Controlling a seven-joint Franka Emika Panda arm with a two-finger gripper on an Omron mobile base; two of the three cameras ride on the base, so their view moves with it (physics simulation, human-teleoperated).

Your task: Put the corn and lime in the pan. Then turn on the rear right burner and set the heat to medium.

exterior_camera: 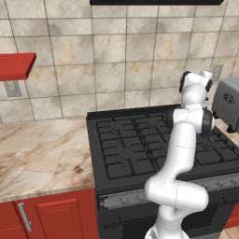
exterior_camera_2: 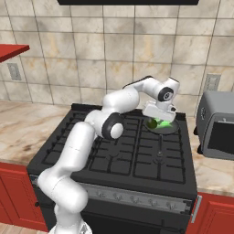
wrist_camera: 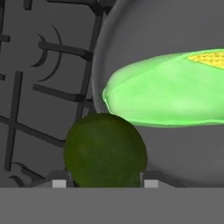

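Observation:
The lime (wrist_camera: 105,148), a dark green ball, sits between my fingertips (wrist_camera: 59,183), and my gripper (wrist_camera: 105,181) is shut on it. It hangs just over the near rim of the dark grey pan (wrist_camera: 144,26). The corn (wrist_camera: 166,92), light green with yellow kernels showing at one end, lies inside the pan. From the right base camera, the gripper (exterior_camera_2: 159,119) is low over the pan (exterior_camera_2: 172,130) at the stove's rear right, with the lime (exterior_camera_2: 152,123) and the corn (exterior_camera_2: 164,124) under the hand. The rear right burner (exterior_camera_2: 181,133) lies beneath the pan.
Black grates (exterior_camera_2: 128,146) cover the stove top, and a row of knobs (exterior_camera_2: 137,199) runs along its front. A grey toaster (exterior_camera_2: 217,125) stands on the counter right of the stove. Marble counter (exterior_camera: 42,154) lies to the left, with a red shelf (exterior_camera: 14,65) above it.

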